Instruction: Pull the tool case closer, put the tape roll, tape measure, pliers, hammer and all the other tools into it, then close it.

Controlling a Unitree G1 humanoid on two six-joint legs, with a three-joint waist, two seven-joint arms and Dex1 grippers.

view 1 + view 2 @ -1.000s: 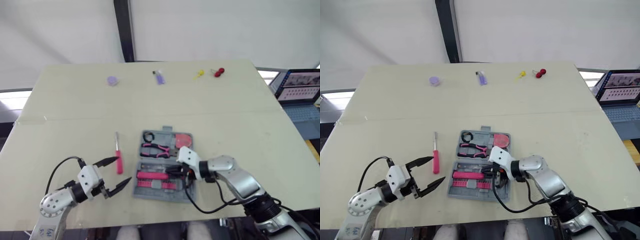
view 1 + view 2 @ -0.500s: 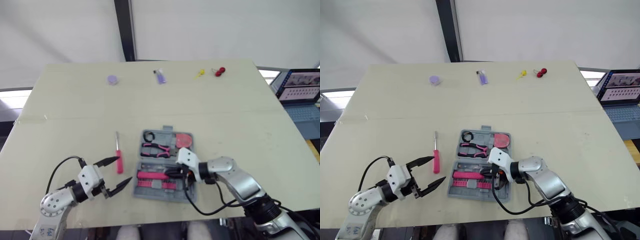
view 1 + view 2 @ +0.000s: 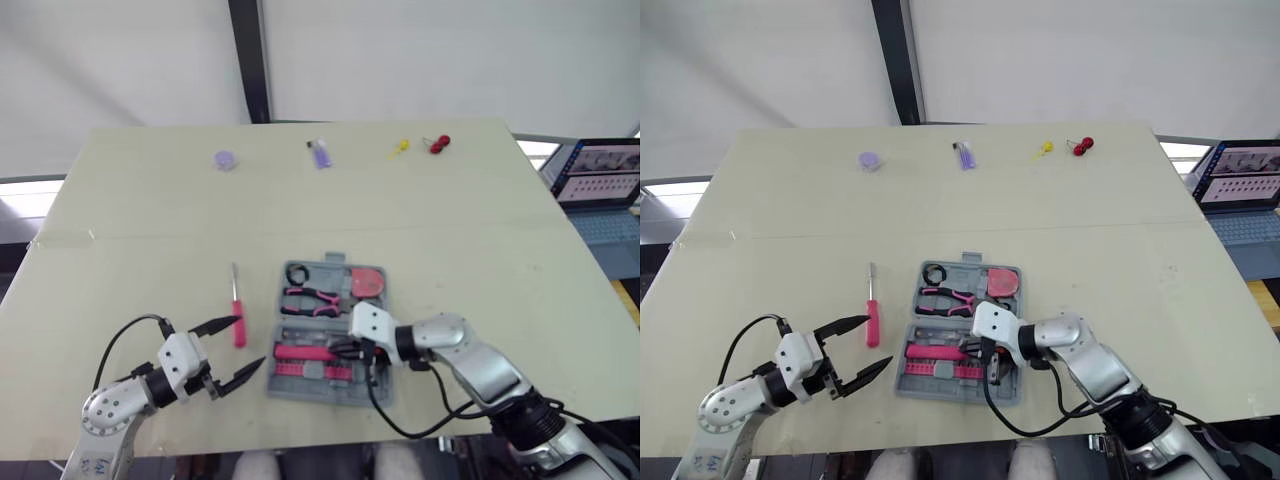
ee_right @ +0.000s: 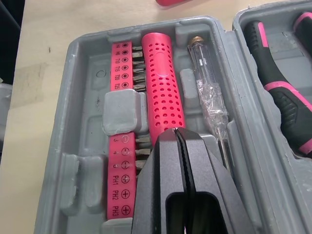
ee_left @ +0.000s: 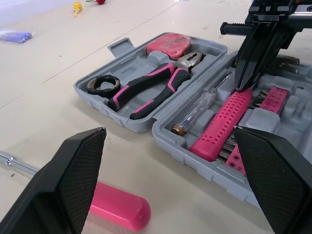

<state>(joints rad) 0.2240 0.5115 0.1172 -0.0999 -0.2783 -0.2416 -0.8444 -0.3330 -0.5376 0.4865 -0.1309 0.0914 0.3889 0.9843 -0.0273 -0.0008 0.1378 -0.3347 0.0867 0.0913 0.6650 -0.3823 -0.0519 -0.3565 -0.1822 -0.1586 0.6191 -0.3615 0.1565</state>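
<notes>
1. Tool case point(image 3: 328, 320) lies open on the table point(image 3: 480, 230) in the head view, near the front edge and between the two arms. Its far half holds a black tape roll point(image 3: 297, 273), pliers point(image 3: 310, 297) and a red tape measure point(image 3: 368, 283). A screwdriver point(image 3: 238, 322) with a pink grip lies on the table just left of the case, apart from it. The left gripper point(image 3: 245, 342) is near the case's front left corner, with its two fingers spread wide and holding nothing. The right gripper point(image 3: 345, 352) reaches over the near half from the right.

2. In the left wrist view, the case's near half holds a pink handle with holes point(image 5: 222, 126). A clear tester point(image 5: 197, 109) lies in the slot beside it. The tips of the right gripper point down at the far end of this handle and seem to touch it.

3. In the right wrist view, the right gripper's fingers are pressed together with nothing between them, above the end of the pink handle. A pink row of bits point(image 4: 119, 161) lies on the handle's other side from the tester.
</notes>
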